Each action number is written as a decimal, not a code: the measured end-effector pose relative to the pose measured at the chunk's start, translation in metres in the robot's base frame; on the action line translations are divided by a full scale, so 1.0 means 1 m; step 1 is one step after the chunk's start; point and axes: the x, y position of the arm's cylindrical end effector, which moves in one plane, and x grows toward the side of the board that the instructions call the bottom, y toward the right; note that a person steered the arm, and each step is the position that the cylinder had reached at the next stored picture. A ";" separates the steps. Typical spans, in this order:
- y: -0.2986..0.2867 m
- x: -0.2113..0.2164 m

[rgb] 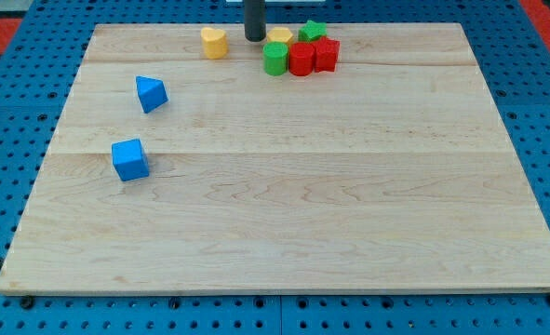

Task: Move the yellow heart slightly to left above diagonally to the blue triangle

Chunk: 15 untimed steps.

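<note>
One yellow heart [215, 42] sits just left of my tip [255, 38]; the end effector shows

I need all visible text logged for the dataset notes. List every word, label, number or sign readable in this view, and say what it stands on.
None: no readable text, number or sign anywhere in this view. The wooden board, the yellow heart, the blue triangle, the other blocks and the rod above my tip all carry plain surfaces.

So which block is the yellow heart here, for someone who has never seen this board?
Start at the wooden board's top edge and find my tip. The yellow heart stands alone just to the view's left of it. The other yellow block lies to the tip's right, against the green and red cluster.
</note>
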 end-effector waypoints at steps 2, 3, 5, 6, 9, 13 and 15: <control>-0.102 0.000; -0.085 0.005; -0.077 0.104; -0.104 0.124; -0.100 0.149; -0.129 0.147; -0.146 0.144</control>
